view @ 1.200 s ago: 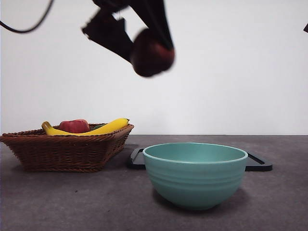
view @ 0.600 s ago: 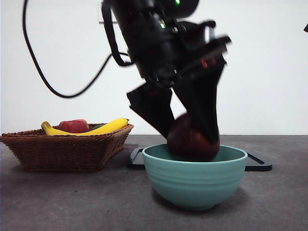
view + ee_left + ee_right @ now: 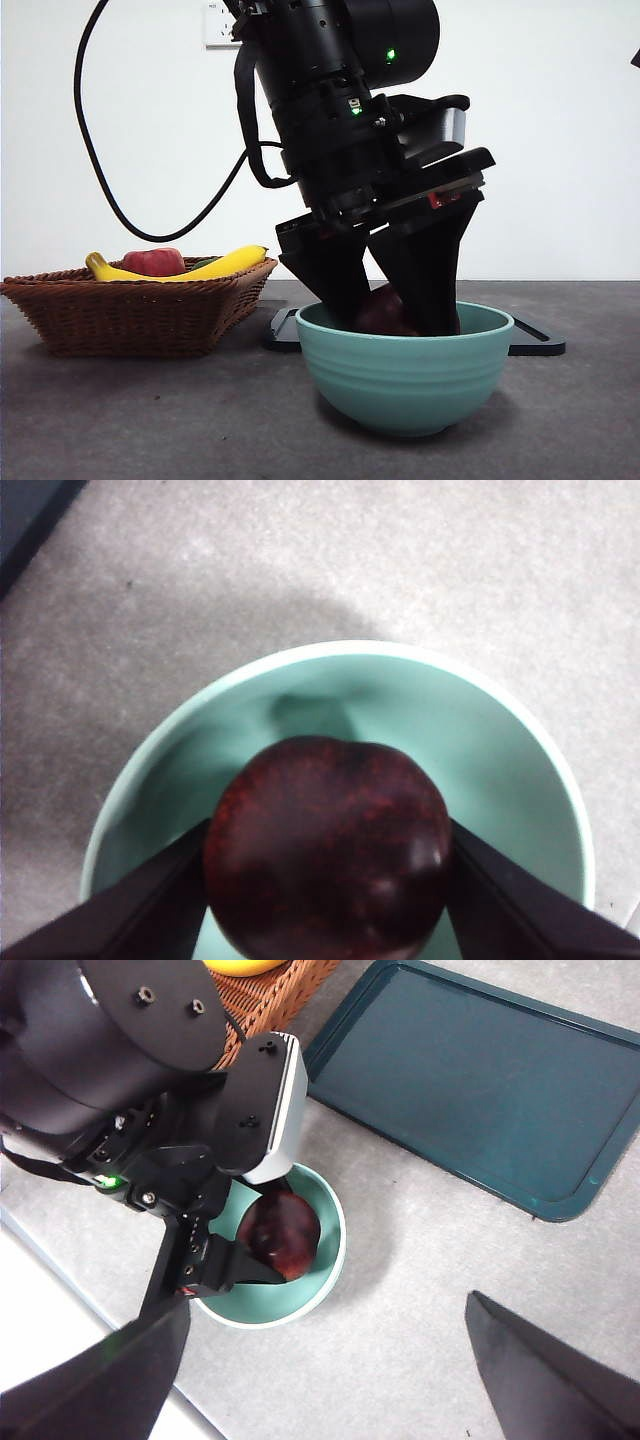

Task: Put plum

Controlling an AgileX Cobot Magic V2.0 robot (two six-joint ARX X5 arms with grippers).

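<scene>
Front view, near to far. Grey surface (image 3: 150, 420) fills the lower frame, bare along the bottom edge and at lower left and right. Teal bowl (image 3: 405, 375) sits lower centre, rim level w/ the far surface line. Left pincer (image 3: 385, 310) drops from the top centre, big and black, both jaws dipping inside the bowl rim, clamped on the plum (image 3: 385, 312), which is dark maroon, mostly below the rim; can't tell if it touches the bowl floor. Left wrist view shows a jaw pressing each side of the plum (image 3: 328, 845), w/ bowl wall (image 3: 500, 740) showing above it and to the sides. Behind the bowl, a dark flat tray (image 3: 535, 340) pokes out to the right. Mid left: wicker basket (image 3: 135, 310) w/ a yellow banana (image 3: 225, 264) and red fruit (image 3: 155, 262), a bare gap between basket and bowl. Right pincer (image 3: 320, 1360) hangs high above, jaws wide apart, holding nothing.
</scene>
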